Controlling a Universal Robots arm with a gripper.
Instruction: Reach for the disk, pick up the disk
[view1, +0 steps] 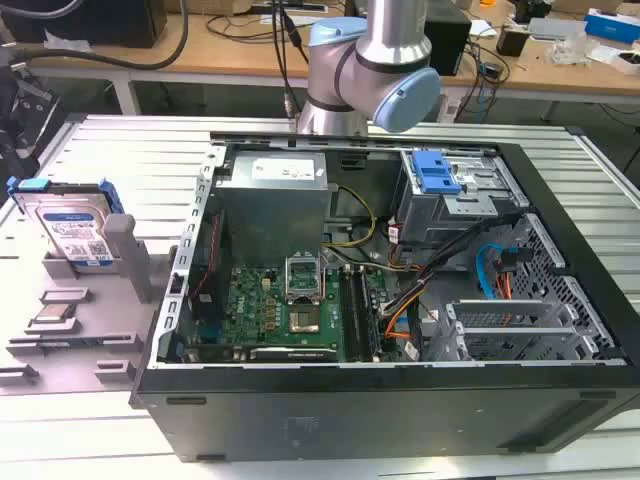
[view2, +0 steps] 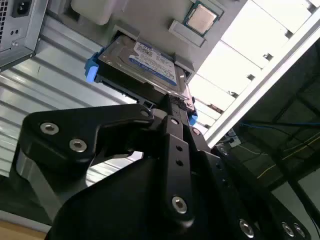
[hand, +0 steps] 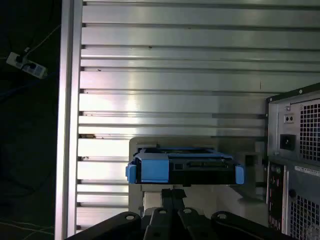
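disk (view1: 72, 228) stands on edge in a slot of the grey holder (view1: 75, 345), leaning back a little, white-and-blue label toward the exterior camera, blue bracket round its edges, blue tab at the top. Holder sits on the slatted metal counter (view1: 110, 150) at the exterior view's left, just beside the open computer case (view1: 560, 400). Small square processor chip (view1: 52, 320) lies flat in a pocket of the same holder, apart from the disk. Second wrist view: disk (view2: 142, 62) label side up in the picture, chip (view2: 201, 19) beyond it, counter (view2: 250, 50) slats around. First wrist view: disk (hand: 185, 167) seen edge-on, blue bracket ends at both sides, case (hand: 300, 165) rear corner near it, counter (hand: 175, 50) behind

gripper (hand: 173, 192) is aimed at the disk's edge. In the second wrist view the gripper (view2: 175, 102) overlaps the disk's near edge, and I cannot tell whether they are in contact. fingers (hand: 166, 197) pressed together, nothing between them. Arm (view1: 370, 70) rises behind the case in the exterior view, well apart from the disk

Inside the case: green motherboard (view1: 280, 310), grey power supply (view1: 275, 185), blue latch (view1: 435, 172) on a metal drive cage, orange and black cables (view1: 400, 300) between them
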